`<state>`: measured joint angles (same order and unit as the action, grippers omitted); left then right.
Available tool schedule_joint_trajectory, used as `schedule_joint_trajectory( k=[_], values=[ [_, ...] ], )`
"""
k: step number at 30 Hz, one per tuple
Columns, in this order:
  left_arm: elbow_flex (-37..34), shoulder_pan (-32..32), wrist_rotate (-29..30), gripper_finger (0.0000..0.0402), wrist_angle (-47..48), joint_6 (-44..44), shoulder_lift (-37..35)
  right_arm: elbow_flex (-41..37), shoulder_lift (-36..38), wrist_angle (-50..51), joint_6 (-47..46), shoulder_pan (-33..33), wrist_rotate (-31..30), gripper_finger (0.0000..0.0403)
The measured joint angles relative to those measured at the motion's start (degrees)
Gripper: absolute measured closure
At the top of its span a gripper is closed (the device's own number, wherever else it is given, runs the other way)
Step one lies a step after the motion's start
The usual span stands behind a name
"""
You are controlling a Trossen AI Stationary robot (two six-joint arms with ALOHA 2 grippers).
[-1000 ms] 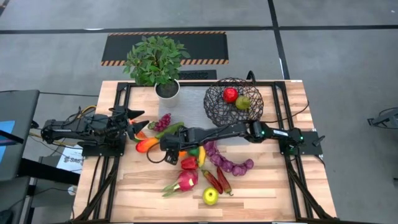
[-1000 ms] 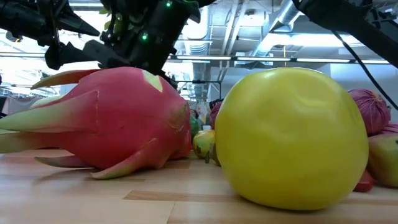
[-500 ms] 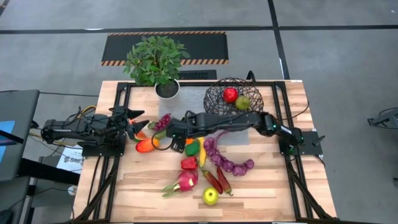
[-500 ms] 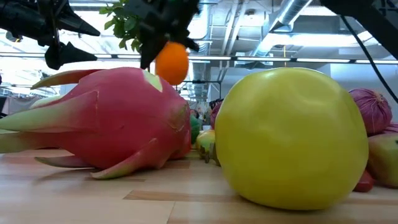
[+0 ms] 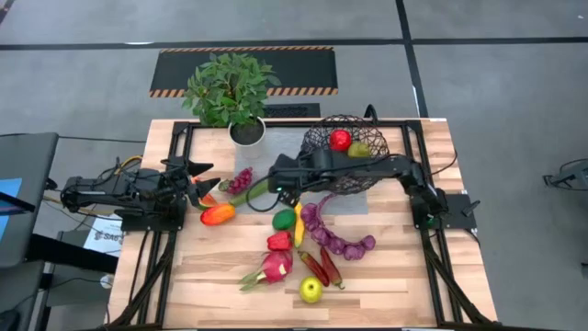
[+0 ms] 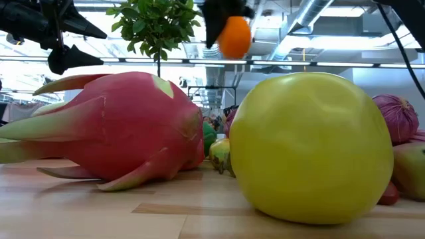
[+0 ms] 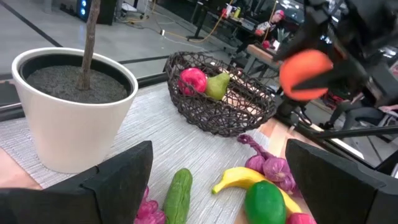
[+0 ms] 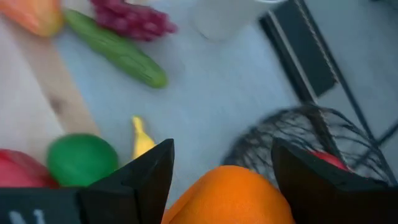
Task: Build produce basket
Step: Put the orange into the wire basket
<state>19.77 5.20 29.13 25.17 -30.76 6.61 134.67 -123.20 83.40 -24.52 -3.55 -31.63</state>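
Right gripper (image 5: 281,172) raised above the worktop's middle, just short of the wire basket (image 5: 323,164) on its near-left side, fingers clenched on an orange (image 8: 229,194); same orange seen aloft in the low view (image 6: 234,37) and from the left wrist (image 7: 306,74). Basket resting on a grey mat (image 5: 367,198) near the far edge, right of centre, already holding 2 pieces: a red apple (image 5: 341,140) and a green pear (image 5: 359,149), touching each other. Potted plant (image 5: 230,90) in a white pot (image 7: 69,109) at the far edge, left of the basket and apart from it. Left gripper (image 5: 204,181) parked high near the left edge, fingers spread apart and holding nothing, an orange-red pepper (image 5: 218,214) just beside it. Rest of the produce strewn across the middle and toward the near edge: purple grapes (image 5: 240,180) and a cucumber (image 5: 250,192) beside them, a green round fruit (image 5: 285,220) touching a banana (image 5: 298,230), a red pepper (image 5: 279,242), a curved string of purple pieces (image 5: 335,241), a dragon fruit (image 5: 272,268), 2 red chillies (image 5: 322,267), and a yellow-green apple (image 5: 310,291) nearest the near edge.
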Motion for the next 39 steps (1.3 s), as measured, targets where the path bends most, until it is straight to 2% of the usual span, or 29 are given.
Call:
schedule_joint_trajectory(
  k=[4,10,15,19,23,31,35,39],
  values=[
    [0.0,0.02,0.01,0.0047,0.0,-0.02,0.0,0.0,2.27,6.11,-2.36,0.57,-2.17,0.0137],
    [0.0,-0.01,-0.07,0.0047,0.3,-0.04,0.0,-1.94,6.56,6.4,-1.59,2.24,-3.48,0.0137],
    [0.0,0.02,-0.14,0.0047,2.42,-0.44,0.0,-9.19,12.92,6.48,-2.32,5.67,-4.15,0.0137],
    [0.0,0.0,-0.12,0.0047,2.96,-0.58,0.0,-19.12,18.96,3.48,-4.92,9.63,-5.3,0.0137],
    [0.0,0.0,0.25,0.0047,2.95,-0.55,0.0,-33.07,25.45,-6.31,-5.48,13.45,-5.53,0.0137],
    [0.0,0.0,0.21,0.0047,2.95,-0.57,0.0,-60.75,34.11,-30.85,-5.57,20.81,2.32,0.0137],
    [0.0,0.0,0.23,0.0047,2.97,-0.85,0.0,-69.58,35.17,-38.12,-5.69,24.43,6.72,0.0137],
    [0.0,-0.01,0.23,0.0047,2.99,-1.2,0.0,-73.84,34.85,-41.11,-6.93,26.85,10.69,0.0137]
  ],
)
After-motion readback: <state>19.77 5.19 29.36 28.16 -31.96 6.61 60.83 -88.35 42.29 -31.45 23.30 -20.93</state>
